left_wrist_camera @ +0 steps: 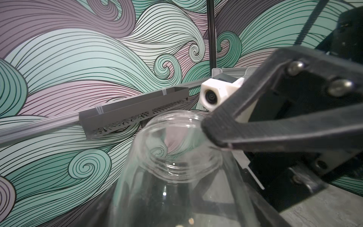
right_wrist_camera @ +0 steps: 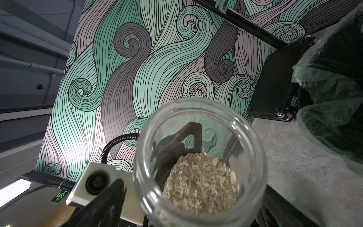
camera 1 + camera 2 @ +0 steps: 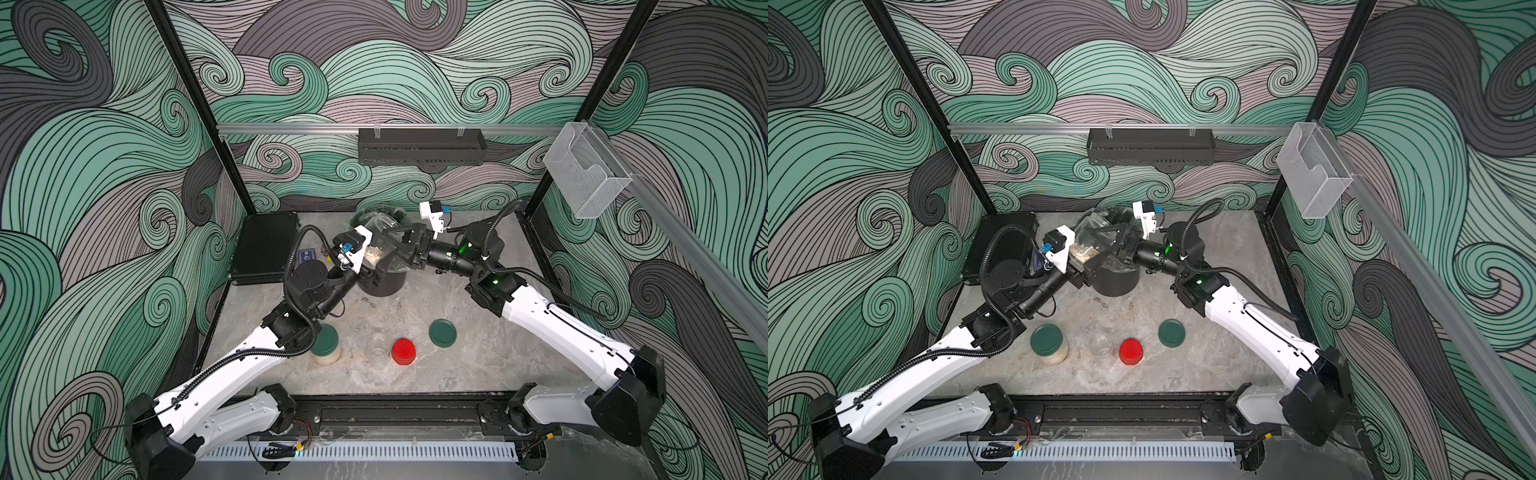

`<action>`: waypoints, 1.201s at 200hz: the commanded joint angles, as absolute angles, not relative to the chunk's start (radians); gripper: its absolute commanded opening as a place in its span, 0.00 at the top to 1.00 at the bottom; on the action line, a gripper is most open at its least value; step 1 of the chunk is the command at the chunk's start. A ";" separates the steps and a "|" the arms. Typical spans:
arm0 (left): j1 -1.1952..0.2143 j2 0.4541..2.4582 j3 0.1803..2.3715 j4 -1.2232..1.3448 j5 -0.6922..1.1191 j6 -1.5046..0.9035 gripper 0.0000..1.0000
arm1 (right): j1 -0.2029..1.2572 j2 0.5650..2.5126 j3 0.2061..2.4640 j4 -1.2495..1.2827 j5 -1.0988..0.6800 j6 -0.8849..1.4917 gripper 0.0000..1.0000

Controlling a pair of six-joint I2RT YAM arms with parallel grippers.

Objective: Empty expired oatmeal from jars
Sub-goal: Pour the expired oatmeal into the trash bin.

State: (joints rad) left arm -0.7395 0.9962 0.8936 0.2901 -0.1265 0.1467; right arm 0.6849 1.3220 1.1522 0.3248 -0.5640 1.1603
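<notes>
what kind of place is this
Likely a robot lab test booth, not a real kitchen: two robot arms mounted on a front rail, printed swirl wall panels on a black frame, a stone-look table.

Walls (image 3: 374, 83): teal, mauve and grey swirl waves, thin black lines. Table (image 3: 478, 357): grey marbled. Bin (image 3: 384, 284), far centre: black, with clear liner (image 2: 314, 125). Held jar (image 2: 253, 149): clear glass; oatmeal (image 2: 200, 182) pale beige. Near-left jar (image 3: 1054, 355): clear, beige fill, dark green lid (image 3: 1047, 338). Loose lid (image 3: 442, 332), right: dark green. Ribbed lid (image 3: 403, 350), near centre: red. Case (image 3: 264, 247), far left: black. Left arm (image 3: 232, 374), right arm (image 3: 552, 324): white shells, black joints; the right one shows green lights.
</notes>
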 commanded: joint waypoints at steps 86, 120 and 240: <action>-0.717 1.034 1.136 -0.019 -0.338 0.082 1.00 | 0.592 1.031 1.070 -0.036 -0.473 0.869 0.01; -0.700 1.148 1.304 -0.231 -0.307 0.062 1.00 | 0.511 1.068 1.119 -0.110 -0.425 0.751 0.01; -0.613 1.499 1.781 -0.739 -0.211 -0.053 1.00 | 0.418 1.192 1.178 -0.121 -0.435 0.668 0.01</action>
State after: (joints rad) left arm -0.6350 1.4738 1.6867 -0.6559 -0.2268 -0.0017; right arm 0.4274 1.1980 1.1648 -0.1349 -0.4267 0.6891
